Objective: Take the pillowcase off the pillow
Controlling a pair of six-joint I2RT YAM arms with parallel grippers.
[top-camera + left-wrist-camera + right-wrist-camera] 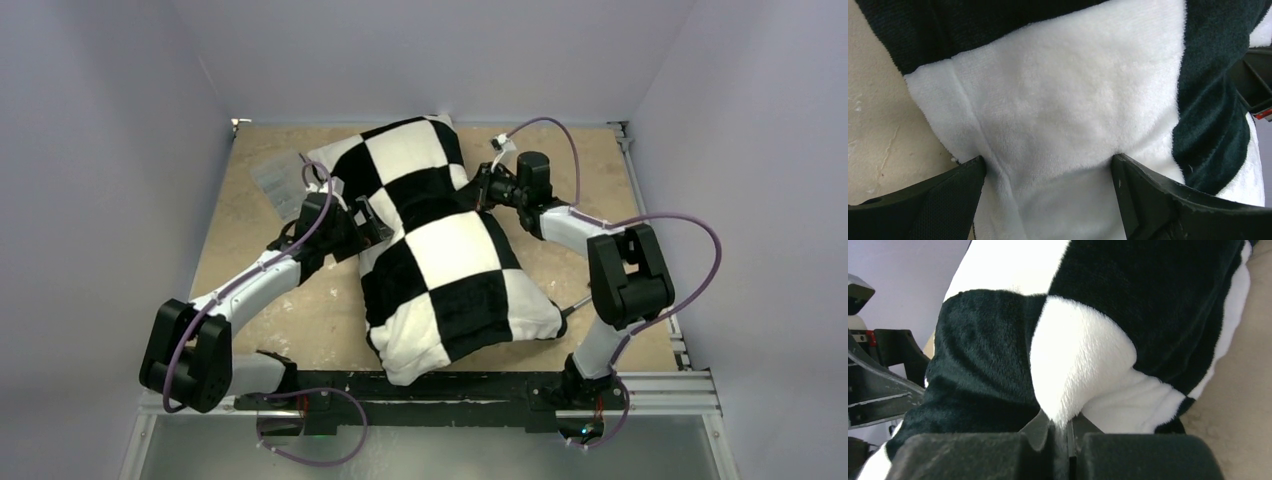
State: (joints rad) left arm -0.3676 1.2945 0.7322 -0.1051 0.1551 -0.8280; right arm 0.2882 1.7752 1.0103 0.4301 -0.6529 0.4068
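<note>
The black-and-white checkered pillowcase [440, 250] lies stuffed and plump across the middle of the table, running from the back to the front edge. The pillow is hidden inside it. My left gripper [372, 225] is at the case's left side. In the left wrist view its jaws stand wide open [1048, 162], pressed against a white square of the pillowcase [1058, 110] that bulges between them. My right gripper [482, 185] is at the case's right side near the back. It is shut [1060, 427] on a pinched fold of white pillowcase fabric [1083, 350].
A crumpled clear sheet [275, 180] lies on the beige table [300, 320] at the back left. Pale walls enclose the table on three sides. A black rail [450, 385] carrying the arm bases runs along the near edge.
</note>
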